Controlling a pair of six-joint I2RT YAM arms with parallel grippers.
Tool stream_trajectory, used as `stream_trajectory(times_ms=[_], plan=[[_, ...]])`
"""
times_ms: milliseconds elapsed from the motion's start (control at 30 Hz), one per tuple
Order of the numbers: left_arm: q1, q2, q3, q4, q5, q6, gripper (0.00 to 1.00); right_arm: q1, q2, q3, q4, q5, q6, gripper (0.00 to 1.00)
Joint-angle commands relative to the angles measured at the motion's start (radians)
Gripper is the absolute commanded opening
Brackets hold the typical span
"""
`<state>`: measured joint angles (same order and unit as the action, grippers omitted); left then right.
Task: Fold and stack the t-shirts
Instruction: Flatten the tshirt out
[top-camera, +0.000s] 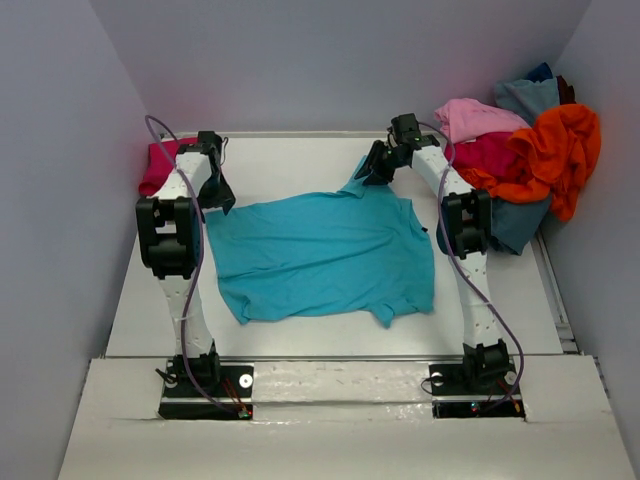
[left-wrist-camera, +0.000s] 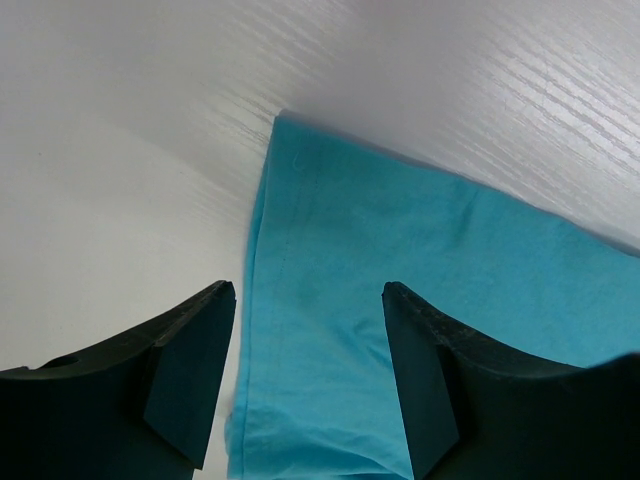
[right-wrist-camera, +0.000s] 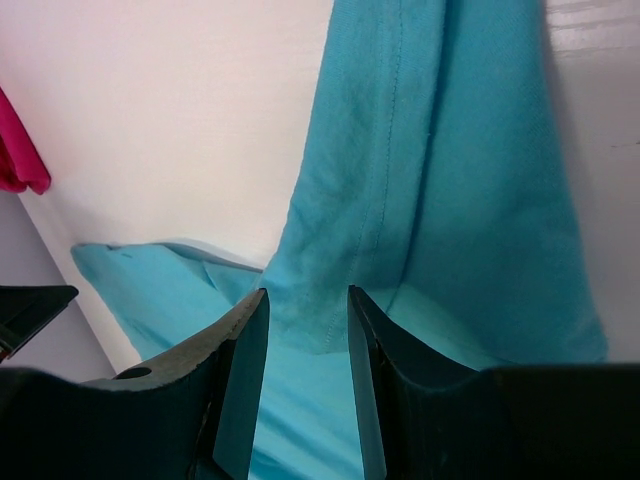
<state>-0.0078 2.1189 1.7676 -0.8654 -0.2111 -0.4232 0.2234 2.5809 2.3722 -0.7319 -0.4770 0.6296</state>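
The turquoise t-shirt (top-camera: 325, 255) lies spread out in the middle of the bench (top-camera: 290, 160). The right tool (right-wrist-camera: 307, 300) stands part open over its far edge. The left tool (left-wrist-camera: 308, 300) stands open over its far left corner.

Off the far left corner of the turquoise t-shirt (top-camera: 320, 255), the magenta-pink t-shirt (top-camera: 158, 166) shows only as a sliver behind the left arm (top-camera: 178, 235). The left gripper (top-camera: 218, 196) covers that corner from overhead. Far right of the turquoise t-shirt, the dusty blue t-shirt (top-camera: 520, 98) lies mostly buried under the orange t-shirt (top-camera: 560, 150). Both wrist views crop the turquoise cloth at their edges.
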Motion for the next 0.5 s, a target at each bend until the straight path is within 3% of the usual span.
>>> stream_trajectory(times_ms=[0,467], plan=[[-0.009,-0.054,0.029,-0.029,-0.016,0.004,0.72,-0.002,-0.041,-0.016,0.023,0.029,0.004,0.43],[-0.009,-0.057,0.012,-0.021,-0.02,0.015,0.72,-0.002,-0.07,-0.073,-0.031,0.199,0.039,0.43]])
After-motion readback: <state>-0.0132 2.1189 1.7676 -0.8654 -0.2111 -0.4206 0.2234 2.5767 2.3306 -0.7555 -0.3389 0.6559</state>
